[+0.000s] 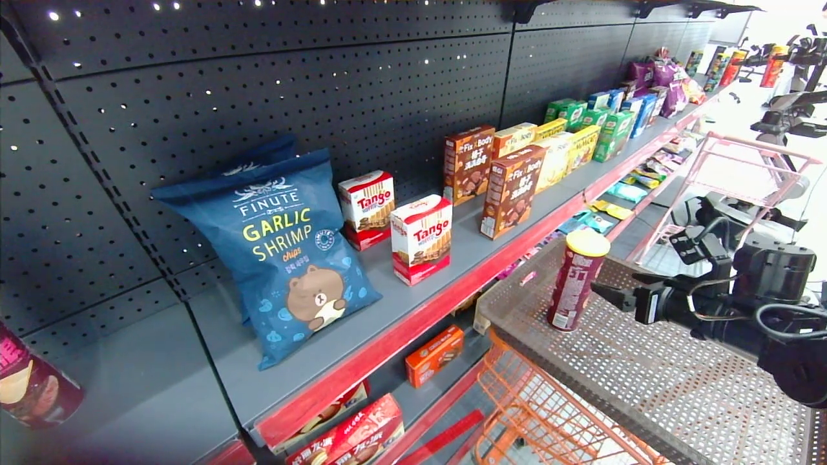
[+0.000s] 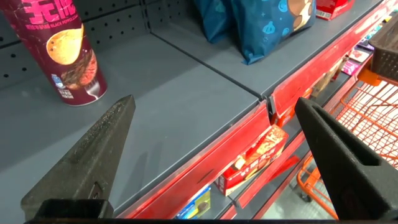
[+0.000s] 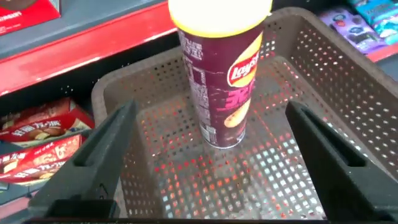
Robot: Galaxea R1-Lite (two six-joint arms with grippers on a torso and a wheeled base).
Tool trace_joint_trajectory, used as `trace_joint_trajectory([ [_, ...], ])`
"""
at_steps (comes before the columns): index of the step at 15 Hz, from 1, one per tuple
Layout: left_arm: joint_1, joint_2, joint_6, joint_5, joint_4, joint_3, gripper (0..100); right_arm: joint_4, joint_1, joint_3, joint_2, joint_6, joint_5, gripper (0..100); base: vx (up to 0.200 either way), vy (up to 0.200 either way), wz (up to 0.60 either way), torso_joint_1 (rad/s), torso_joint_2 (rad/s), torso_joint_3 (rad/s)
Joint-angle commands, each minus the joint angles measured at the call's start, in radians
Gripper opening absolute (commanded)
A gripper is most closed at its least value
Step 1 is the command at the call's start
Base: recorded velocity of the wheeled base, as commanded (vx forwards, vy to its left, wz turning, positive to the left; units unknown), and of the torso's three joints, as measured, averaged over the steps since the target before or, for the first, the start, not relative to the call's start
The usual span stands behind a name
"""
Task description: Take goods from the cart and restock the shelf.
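Closest to me, my right gripper [image 3: 208, 121] has its jaws spread wide and grips nothing. The maroon chip can [image 3: 221, 74] stands upright just ahead of them on the cart's perforated tray [image 3: 106, 87]. That can sits right of the blue chips bag [image 1: 291, 252] and nearer me than it. My left gripper [image 2: 214, 104] also gapes wide, holding nothing, over the grey shelf [image 2: 186, 93] left of the bag. A second maroon can [image 2: 65, 53] stands on that shelf, further left of the bag.
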Motion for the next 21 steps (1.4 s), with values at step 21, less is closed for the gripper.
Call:
trace_joint_trajectory([
  [21,0.001,0.000,0.000,0.000,0.000,0.000,100,-0.225,0.018,-0.391,0.494,-0.002,0.103,100,0.000,0.000,0.00,0.000,0.00,0.000],
])
